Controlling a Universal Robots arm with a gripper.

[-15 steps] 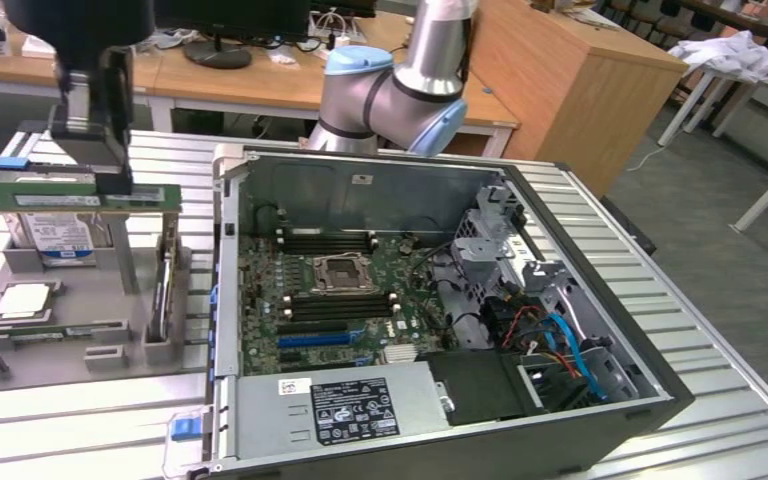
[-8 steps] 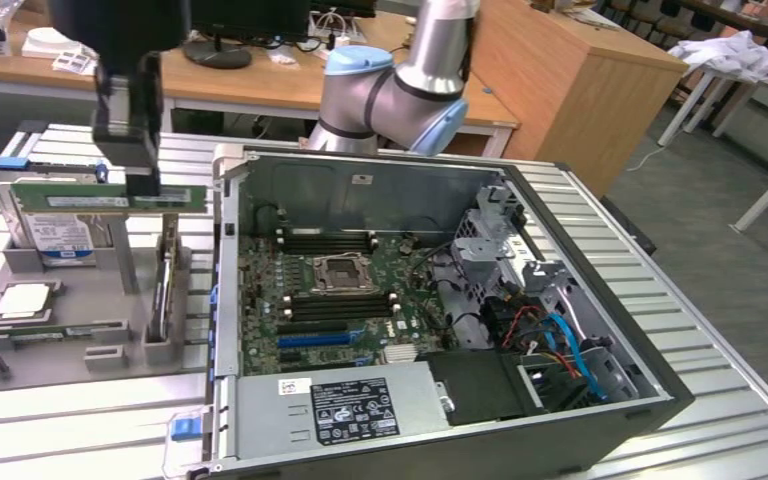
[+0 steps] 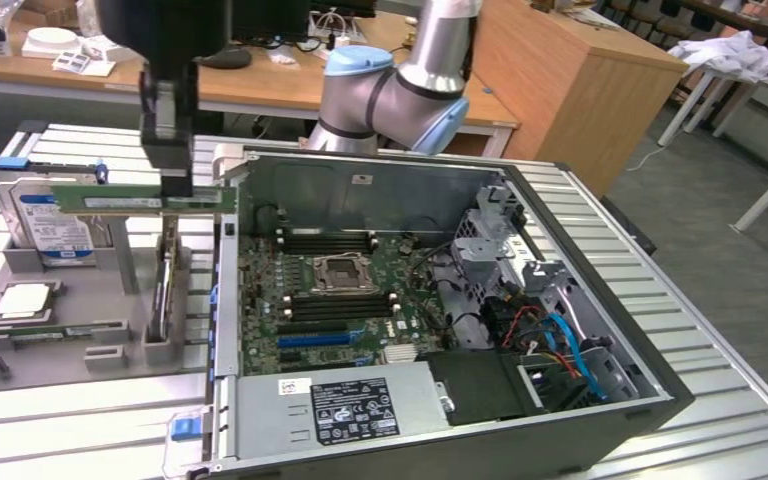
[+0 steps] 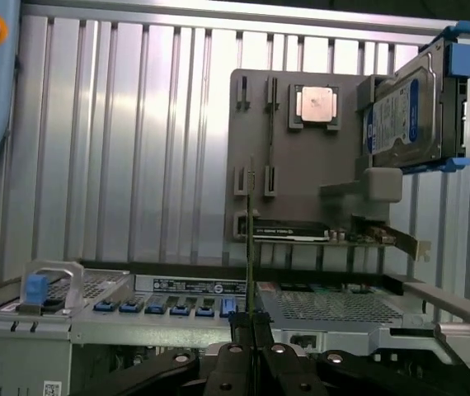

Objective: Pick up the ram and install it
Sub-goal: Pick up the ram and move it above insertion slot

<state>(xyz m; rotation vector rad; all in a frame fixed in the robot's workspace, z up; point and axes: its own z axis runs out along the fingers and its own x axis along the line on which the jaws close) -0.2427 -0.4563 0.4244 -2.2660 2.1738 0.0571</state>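
The worktop (image 3: 704, 300) was a ribbed metal surface, pale and shiny. On it lay an open computer case (image 3: 357, 152) with its motherboard (image 3: 337, 300) facing up. Just beside the case, on the exterior view's left, sat a grey fixture (image 3: 91, 300) with a hard drive (image 3: 51, 225) standing in it at the far end. The tool (image 3: 177, 192) hung above that fixture, its fingers pinched narrow on the ram (image 3: 104, 203). The green stick was held level in the air, clear of the fixture and just left of the case's rim. From the wrist view the ram (image 4: 251, 247) showed edge-on, a thin line rising from the tool (image 4: 251, 330). The arm (image 3: 398, 90) rose from behind the case. Farther back stood a wooden desk (image 3: 251, 90) with small clutter on it and a wooden cabinet (image 3: 571, 80), and at the far right a white cloth (image 3: 738, 50) lay heaped on a table
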